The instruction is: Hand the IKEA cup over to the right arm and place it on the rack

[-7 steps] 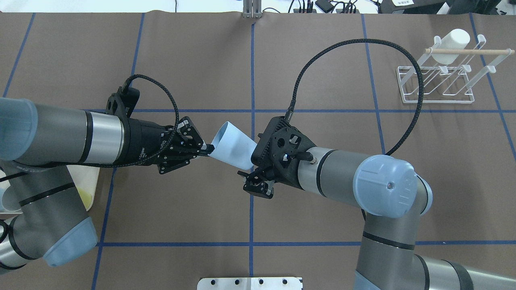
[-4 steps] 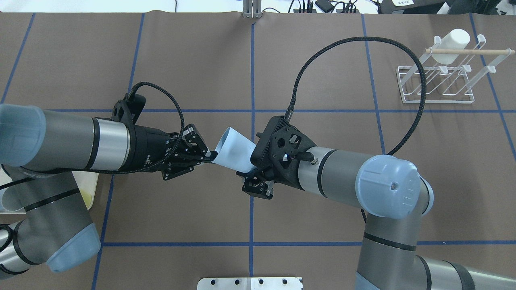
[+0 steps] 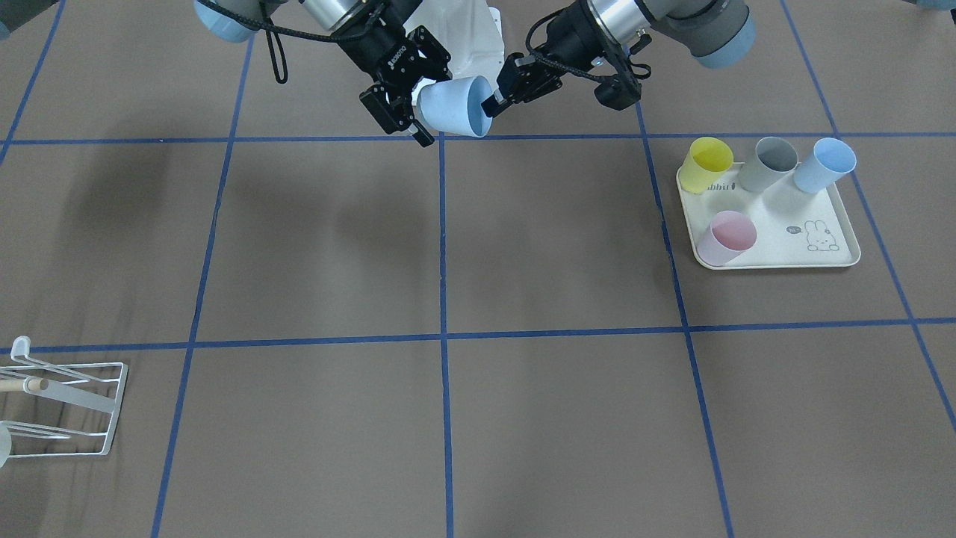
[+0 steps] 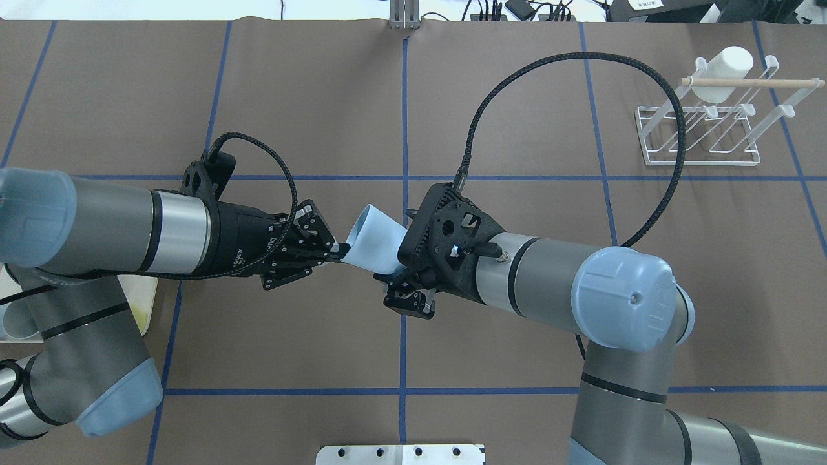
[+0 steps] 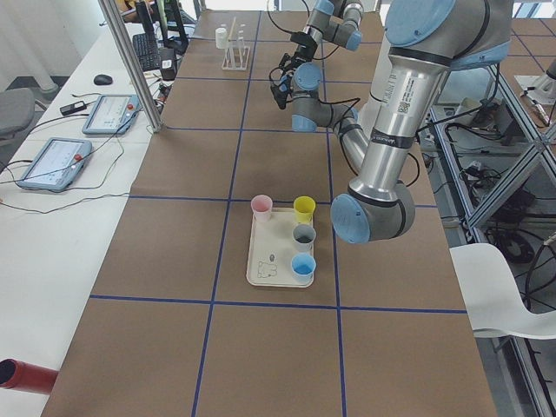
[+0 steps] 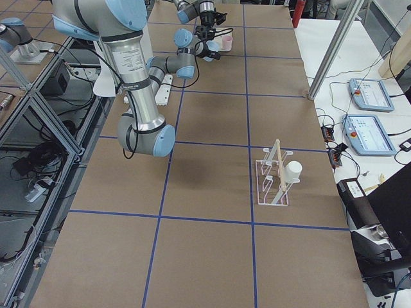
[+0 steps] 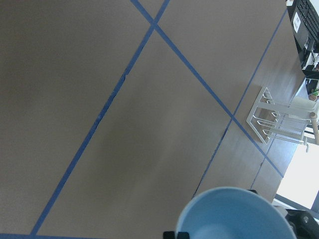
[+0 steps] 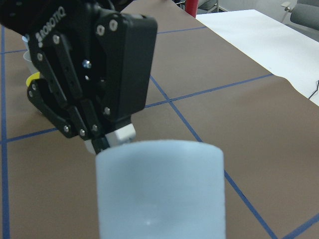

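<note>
A light blue IKEA cup (image 4: 375,239) hangs on its side in mid-air between the two arms, also seen in the front view (image 3: 452,108). My left gripper (image 4: 337,250) is shut on the cup's rim, pinching its wall (image 3: 489,104). The right gripper (image 4: 393,248) stands open with one jaw on either side of the cup's base end (image 3: 435,104). In the right wrist view the cup (image 8: 159,189) fills the lower middle, with the left gripper (image 8: 107,142) behind it. The white wire rack (image 4: 701,139) with its wooden rod stands far right on the table.
A white cup (image 4: 723,68) hangs on the rack's far prong. A cream rabbit-print tray (image 3: 777,254) on the robot's left side holds yellow, grey, blue and pink cups. A black cable loops above the right wrist.
The left arm carried the cup slightly toward the right arm. The right gripper slid further over the cup's base end, covering more of it.
</note>
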